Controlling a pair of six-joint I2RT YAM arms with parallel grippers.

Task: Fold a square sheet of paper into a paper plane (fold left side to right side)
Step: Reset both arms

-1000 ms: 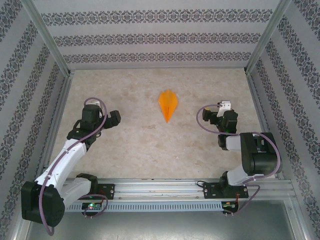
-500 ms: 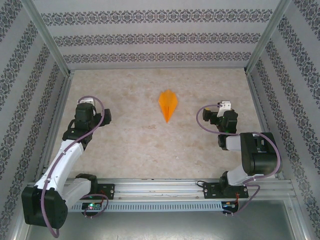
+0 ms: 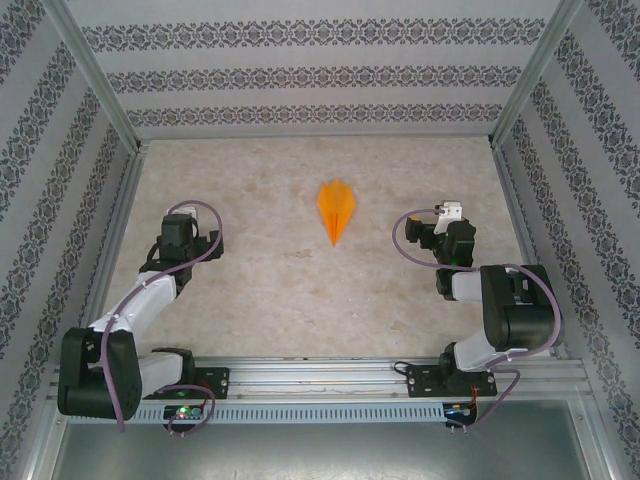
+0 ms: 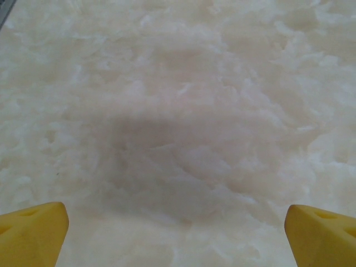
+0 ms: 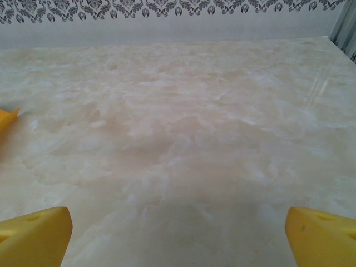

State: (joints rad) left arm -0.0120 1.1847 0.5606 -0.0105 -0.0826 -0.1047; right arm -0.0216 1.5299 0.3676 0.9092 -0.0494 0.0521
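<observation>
The paper plane (image 3: 336,210), the bright orange sheet folded into a narrow dart with a centre crease, lies flat at mid-table with its point toward the arms. My left gripper (image 3: 184,238) hovers over bare table well to the plane's left. In the left wrist view its yellow fingertips (image 4: 33,229) stand far apart with nothing between them, so the left gripper (image 4: 178,225) is open. My right gripper (image 3: 446,224) sits to the plane's right, clear of it. The right gripper (image 5: 178,228) is also open and empty. An orange corner of the plane (image 5: 6,118) peeks in at that view's left edge.
The marbled beige table (image 3: 300,290) is boxed in by patterned walls (image 3: 320,75) at the back and sides, with metal posts at the corners. The arms' mounting rail (image 3: 320,375) runs along the near edge.
My left arm has drawn back to the left and toward its base, folding in, farther from the plane. The right arm and the plane have not moved.
</observation>
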